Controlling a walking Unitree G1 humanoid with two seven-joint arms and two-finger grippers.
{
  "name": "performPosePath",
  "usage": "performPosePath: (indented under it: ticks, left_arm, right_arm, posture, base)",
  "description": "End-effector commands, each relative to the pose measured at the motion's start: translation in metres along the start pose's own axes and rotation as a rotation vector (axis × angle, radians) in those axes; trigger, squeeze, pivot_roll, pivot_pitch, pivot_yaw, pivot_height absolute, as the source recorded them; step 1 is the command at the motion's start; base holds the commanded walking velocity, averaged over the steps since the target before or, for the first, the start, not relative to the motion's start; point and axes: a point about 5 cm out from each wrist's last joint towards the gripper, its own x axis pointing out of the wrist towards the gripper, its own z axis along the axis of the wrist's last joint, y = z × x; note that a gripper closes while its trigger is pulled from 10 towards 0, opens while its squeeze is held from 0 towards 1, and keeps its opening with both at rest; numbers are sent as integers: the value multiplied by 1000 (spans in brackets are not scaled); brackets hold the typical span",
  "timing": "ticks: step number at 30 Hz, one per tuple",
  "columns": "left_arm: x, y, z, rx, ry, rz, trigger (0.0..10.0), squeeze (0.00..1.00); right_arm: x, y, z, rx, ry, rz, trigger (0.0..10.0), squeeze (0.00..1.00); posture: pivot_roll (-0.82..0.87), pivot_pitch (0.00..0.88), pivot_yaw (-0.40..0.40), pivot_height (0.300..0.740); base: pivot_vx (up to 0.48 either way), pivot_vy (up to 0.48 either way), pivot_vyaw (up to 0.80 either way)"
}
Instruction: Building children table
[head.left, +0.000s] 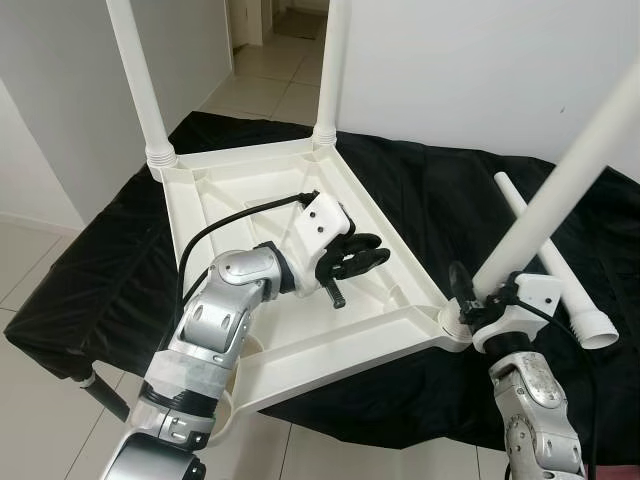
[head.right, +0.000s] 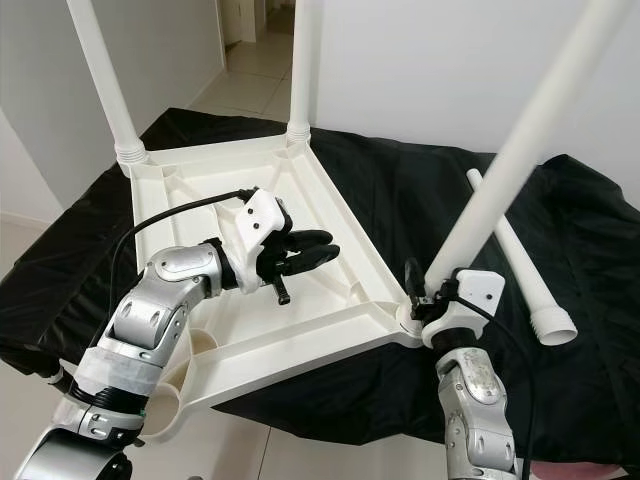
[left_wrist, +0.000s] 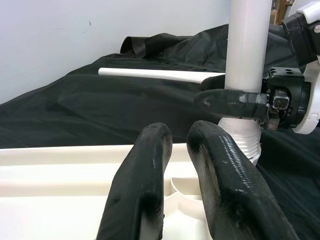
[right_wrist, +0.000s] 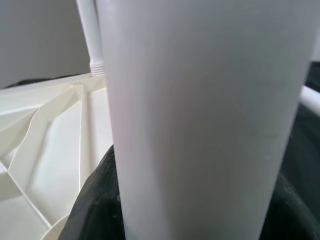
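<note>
A white plastic tabletop (head.left: 300, 200) lies upside down on a black cloth (head.left: 110, 260), its ribbed underside facing up, with two white legs (head.left: 140, 85) already standing upright in the far corner sockets. The left gripper (head.left: 352, 258) hovers over the middle of that underside, pointing toward the right arm; its two black fingers (left_wrist: 145, 185) lie close together with only a narrow gap between them and nothing held, which the left wrist view makes plain. That same wrist view looks straight past those fingers to the near right corner, where a ribbed collar at the foot of a third leg (head.left: 560, 185) sits at the corner socket (head.left: 452, 325). The right gripper (head.left: 480, 298) is closed around this tilted leg just above the socket, its black fingers wrapping the tube; the right wrist view is so close that the leg's smooth white surface (right_wrist: 200, 115) takes up most of it, the tabletop ribs beside it. Beyond the right gripper, a fourth leg (head.left: 555, 265) lies loose on the cloth.
</note>
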Motion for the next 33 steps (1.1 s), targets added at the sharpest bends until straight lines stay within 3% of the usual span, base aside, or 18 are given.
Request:
performPosePath:
  ticks: [1, 4, 6, 9, 22, 27, 33]
  left_arm:
    - [-1, 9, 0, 5, 3, 137, 10000, 0]
    - [-1, 9, 0, 5, 3, 137, 10000, 0]
    - [-1, 9, 0, 4, 3, 140, 10000, 0]
    - [-1, 10, 0, 5, 3, 143, 10000, 0]
    - [-3, 13, 1, 9, 5, 151, 10000, 0]
    - [-2, 14, 2, 12, 4, 148, 10000, 0]
    - [-2, 16, 3, 15, 2, 146, 10000, 0]
  right_arm:
    - [-14, -4, -39, 38, 212, -32, 10000, 0]
    - [-15, -3, -39, 26, 213, -25, 10000, 0]
    - [-18, 1, -36, -87, 171, 46, 10000, 0]
    - [-24, 8, -36, -155, 146, 132, 10000, 0]
    - [-33, 8, -39, -117, 107, 176, 10000, 0]
    - [-29, 9, -39, -55, 112, 175, 10000, 0]
    - [-20, -1, -48, -48, 241, 114, 10000, 0]
  posture:
    - [-97, 0, -21, 740]
    - [-99, 0, -22, 740]
    - [-100, 0, -23, 740]
    - [-99, 0, -23, 740]
    - [-101, 0, -11, 740]
    - [-104, 0, -4, 740]
    - [-106, 0, 2, 740]
  base:
    - [0, 0, 0]
    - [0, 0, 0]
    - [0, 0, 0]
    - [0, 0, 0]
    - [0, 0, 0]
    - [0, 0, 0]
    - [0, 0, 0]
